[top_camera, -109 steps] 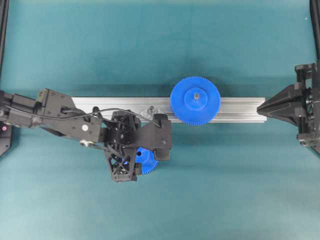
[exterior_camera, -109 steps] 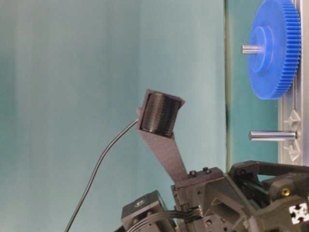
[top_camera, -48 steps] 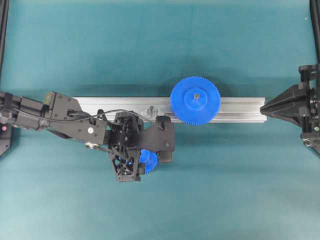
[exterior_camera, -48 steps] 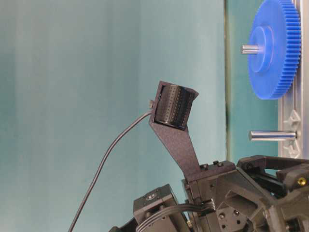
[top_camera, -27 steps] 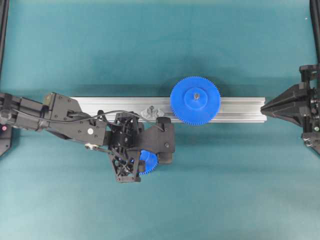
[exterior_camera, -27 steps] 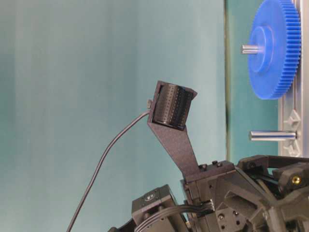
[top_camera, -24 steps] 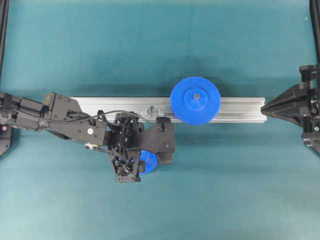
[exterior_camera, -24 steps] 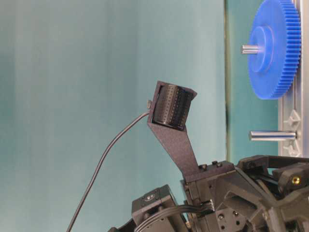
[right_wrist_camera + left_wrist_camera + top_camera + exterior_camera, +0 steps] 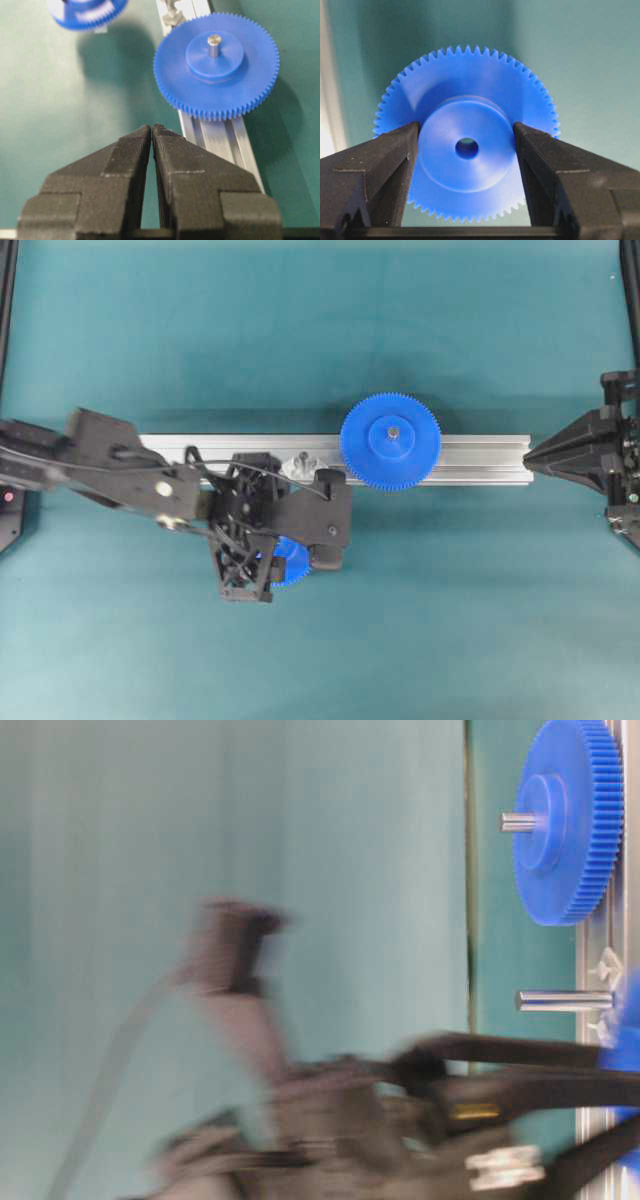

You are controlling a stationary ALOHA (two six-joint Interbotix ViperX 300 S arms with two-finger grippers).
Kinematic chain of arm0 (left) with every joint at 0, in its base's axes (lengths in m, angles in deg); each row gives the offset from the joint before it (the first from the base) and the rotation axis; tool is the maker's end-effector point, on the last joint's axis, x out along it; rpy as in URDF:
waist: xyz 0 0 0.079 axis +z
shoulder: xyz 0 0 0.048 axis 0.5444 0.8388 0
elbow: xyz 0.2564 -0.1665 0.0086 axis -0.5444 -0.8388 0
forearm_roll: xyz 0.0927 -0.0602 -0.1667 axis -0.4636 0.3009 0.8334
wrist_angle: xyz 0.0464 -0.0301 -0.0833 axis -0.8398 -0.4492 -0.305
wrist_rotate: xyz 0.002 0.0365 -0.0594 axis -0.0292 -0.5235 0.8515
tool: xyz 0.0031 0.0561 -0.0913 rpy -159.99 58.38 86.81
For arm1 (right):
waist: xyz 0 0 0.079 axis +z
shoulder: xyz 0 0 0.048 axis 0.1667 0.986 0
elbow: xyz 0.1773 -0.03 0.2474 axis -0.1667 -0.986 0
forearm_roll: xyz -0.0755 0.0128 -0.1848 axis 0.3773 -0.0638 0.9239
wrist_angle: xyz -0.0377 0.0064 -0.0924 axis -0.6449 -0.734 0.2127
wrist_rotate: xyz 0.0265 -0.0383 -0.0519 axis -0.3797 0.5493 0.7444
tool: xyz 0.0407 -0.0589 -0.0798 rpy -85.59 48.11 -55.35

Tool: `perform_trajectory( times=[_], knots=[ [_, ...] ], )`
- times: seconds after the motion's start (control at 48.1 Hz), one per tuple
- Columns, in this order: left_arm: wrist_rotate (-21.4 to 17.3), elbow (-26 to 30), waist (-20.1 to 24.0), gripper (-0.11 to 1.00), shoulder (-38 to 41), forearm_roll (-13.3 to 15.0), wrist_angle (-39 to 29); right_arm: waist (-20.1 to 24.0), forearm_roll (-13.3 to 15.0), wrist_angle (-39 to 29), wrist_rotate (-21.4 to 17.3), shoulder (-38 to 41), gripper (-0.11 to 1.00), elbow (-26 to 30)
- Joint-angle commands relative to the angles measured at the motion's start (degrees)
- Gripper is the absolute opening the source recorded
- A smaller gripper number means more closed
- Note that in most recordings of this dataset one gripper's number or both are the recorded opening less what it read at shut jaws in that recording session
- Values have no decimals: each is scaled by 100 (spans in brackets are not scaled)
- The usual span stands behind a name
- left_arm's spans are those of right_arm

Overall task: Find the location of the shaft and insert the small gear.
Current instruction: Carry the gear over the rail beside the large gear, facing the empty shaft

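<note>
Since a second ago the left arm has lifted a little, and the table-level view now shows it only as a motion blur. The left tool [image 9: 288,562] sits just below the rail [image 9: 480,460], its two fingers [image 9: 375,172] pressed against opposite sides of the raised hub of the small gear [image 9: 466,150], so it grips the gear by the hub with the jaws partly spread. The gear hangs face-on to the wrist camera, over the teal surface [image 9: 450,620]. The shaft [image 9: 565,1001] stands bare on the rail, just left of the large gear [image 9: 390,441], and the small gear is near it but not on it. The right tool [image 9: 151,131] rests at the rail's right end with its fingers pressed together, holding nothing.
</note>
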Motion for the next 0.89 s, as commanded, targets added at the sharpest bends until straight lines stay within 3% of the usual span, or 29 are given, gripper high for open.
perform_trajectory(
  times=[0.0,0.27,0.457,0.873],
  knots=[
    [-149,167,167,65,-422,-26,-105,0,9,35,-70,-26,16,53],
    [-729,255,905,65,-800,-35,-149,-9,0,-193,-79,-202,16,18],
    [-1204,264,1090,65,-721,-26,-97,-9,18,-202,-79,-281,16,-35],
    [-1274,246,1178,65,-431,-35,387,-202,18,-211,-70,-343,16,-88]
  ],
)
